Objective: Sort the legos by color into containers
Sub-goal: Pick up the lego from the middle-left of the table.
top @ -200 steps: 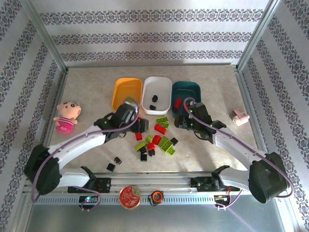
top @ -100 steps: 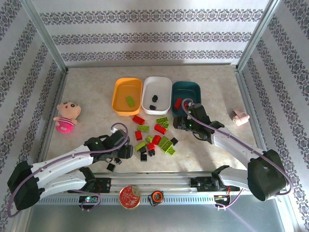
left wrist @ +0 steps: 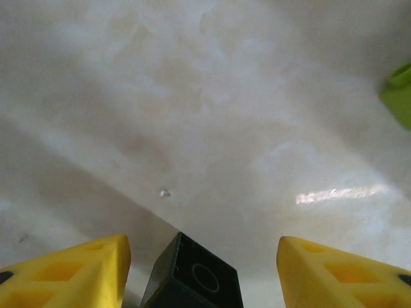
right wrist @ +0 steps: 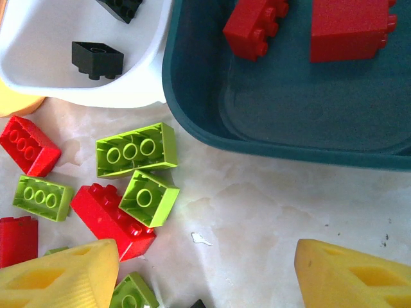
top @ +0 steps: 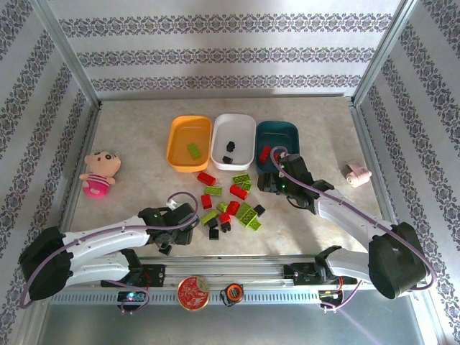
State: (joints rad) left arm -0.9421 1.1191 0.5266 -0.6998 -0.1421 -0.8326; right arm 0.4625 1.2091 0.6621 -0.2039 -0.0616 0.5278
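In the left wrist view, the black brick (left wrist: 191,276) is cut off by the bottom edge, a green brick (left wrist: 401,96) by the right edge. In the right wrist view, the teal bin (right wrist: 192,109) is cropped top and right, the white bin (right wrist: 38,38) top and left.

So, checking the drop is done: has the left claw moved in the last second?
Yes. The left claw came back from the orange bin toward the near rail, and is now open over a black lego.

A doll (top: 98,172) lies at the table's (top: 129,136) left, a pink roll (top: 356,173) at its right; a red tin (top: 193,292) sits by the near edge.
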